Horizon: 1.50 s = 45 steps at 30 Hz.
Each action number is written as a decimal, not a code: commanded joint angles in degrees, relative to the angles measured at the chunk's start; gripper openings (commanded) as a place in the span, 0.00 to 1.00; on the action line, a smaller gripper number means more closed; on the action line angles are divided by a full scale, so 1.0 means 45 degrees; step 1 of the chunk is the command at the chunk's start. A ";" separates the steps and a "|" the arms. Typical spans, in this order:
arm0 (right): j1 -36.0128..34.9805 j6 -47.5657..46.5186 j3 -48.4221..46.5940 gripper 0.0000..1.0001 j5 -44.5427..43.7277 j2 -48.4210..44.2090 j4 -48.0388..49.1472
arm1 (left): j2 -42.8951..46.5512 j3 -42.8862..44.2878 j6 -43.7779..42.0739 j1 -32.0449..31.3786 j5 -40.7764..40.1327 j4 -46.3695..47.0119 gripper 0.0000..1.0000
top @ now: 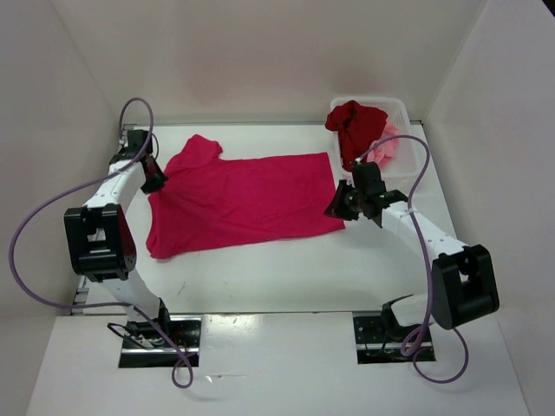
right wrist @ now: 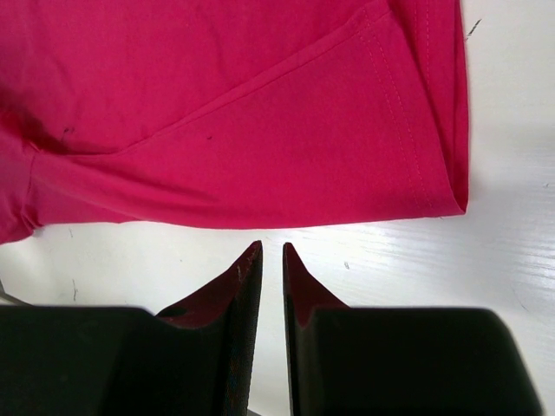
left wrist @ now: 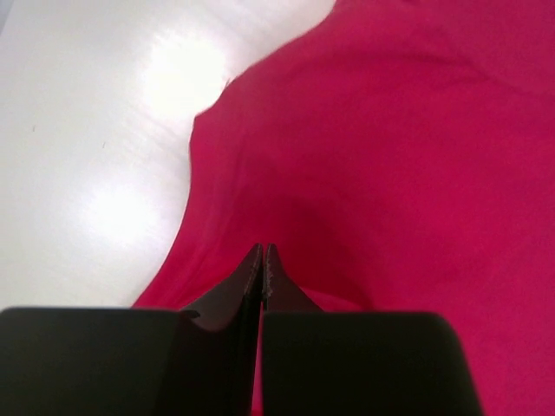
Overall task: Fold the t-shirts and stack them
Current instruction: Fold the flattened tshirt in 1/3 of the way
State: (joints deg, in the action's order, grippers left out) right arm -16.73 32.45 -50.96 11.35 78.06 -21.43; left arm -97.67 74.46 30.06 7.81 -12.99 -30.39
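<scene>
We reckon the crimson shirt point(top: 243, 199) limp and light, best pinched at its lower-right hem corner point(right wrist: 455, 204); left claw point(left wrist: 263, 251) pressed closed, right claw point(right wrist: 266, 251) narrow, empty.

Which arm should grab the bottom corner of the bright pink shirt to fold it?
Probably right: the right pincer sits just off the crimson-pink shirt's hem corner, while the left pincer is at the collar end.

A plain crimson-pink shirt point(top: 243, 204) is lying before the black jaws; beyond them, a dark red shirt point(top: 354, 126) and light pink shirt point(top: 391, 144) are filling a white basket point(top: 401, 107).
</scene>
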 commanded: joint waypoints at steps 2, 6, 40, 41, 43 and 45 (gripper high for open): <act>0.0066 -0.0179 0.0113 0.20 -0.0238 0.0075 0.0348 | -0.1204 0.1516 -0.0644 -0.0291 -0.0140 0.0055 0.00; 0.0066 -0.0179 -0.0003 0.20 -0.0355 0.0192 0.0231 | -0.2259 0.2299 -0.1113 -0.0291 -0.0277 0.0190 0.00; 0.1101 -0.0550 -0.1294 0.12 -0.1838 0.2106 -0.0257 | 0.3009 -0.1732 0.0074 -0.0428 0.1888 -0.1272 0.22; 0.1236 -0.0550 -0.1293 0.07 -0.1956 0.2106 -0.0257 | 0.3322 -0.2089 0.0251 -0.0428 0.2181 -0.1622 0.16; 0.1394 -0.0550 -0.1176 0.03 -0.2073 0.2262 -0.0122 | 0.3851 -0.2734 0.0622 -0.0254 0.3386 -0.1625 0.05; 0.1511 -0.0550 -0.1059 0.06 -0.2074 0.2612 -0.0120 | 0.3852 -0.3594 0.1111 -0.0252 0.4192 -0.1432 0.05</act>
State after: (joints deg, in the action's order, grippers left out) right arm -10.94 30.35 -56.07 3.92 88.07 -22.31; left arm -79.44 62.61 30.81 6.24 -2.42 -33.95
